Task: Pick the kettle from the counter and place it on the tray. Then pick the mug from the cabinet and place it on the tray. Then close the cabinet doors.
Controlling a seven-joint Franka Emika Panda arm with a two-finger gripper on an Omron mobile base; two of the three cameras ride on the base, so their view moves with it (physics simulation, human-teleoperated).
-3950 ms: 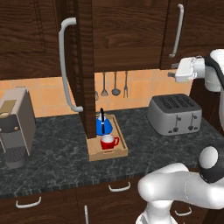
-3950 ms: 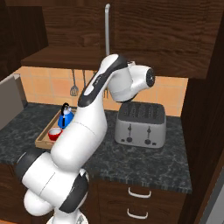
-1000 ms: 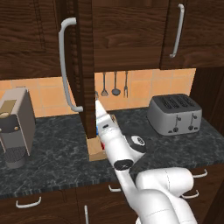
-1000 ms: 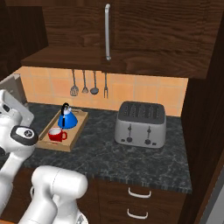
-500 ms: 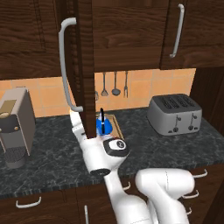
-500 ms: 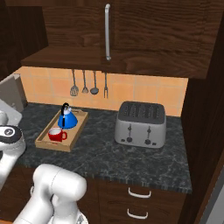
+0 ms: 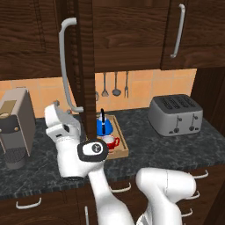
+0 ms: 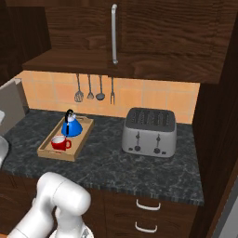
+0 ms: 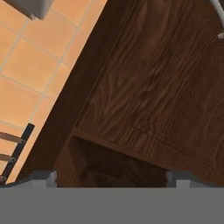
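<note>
On the tray (image 8: 69, 149), the kettle (image 8: 71, 126) and mug (image 8: 59, 142) are placed. The cabinet door (image 7: 86, 57) stands open and remains to close. The gripper (image 7: 56, 109), fingers apart, holds nothing.

Wall: orange-tan tiled backsplash (image 8: 153, 98) under the upper units
Utensils: dark ladles and a fork (image 8: 95, 88) hang on the tiles
Toaster: silver four-slot toaster (image 8: 149, 132) right
Coffee machine: grey-beige machine (image 7: 16, 127) far left
Drawers: dark wood fronts (image 8: 148, 214), curved silver handles
</note>
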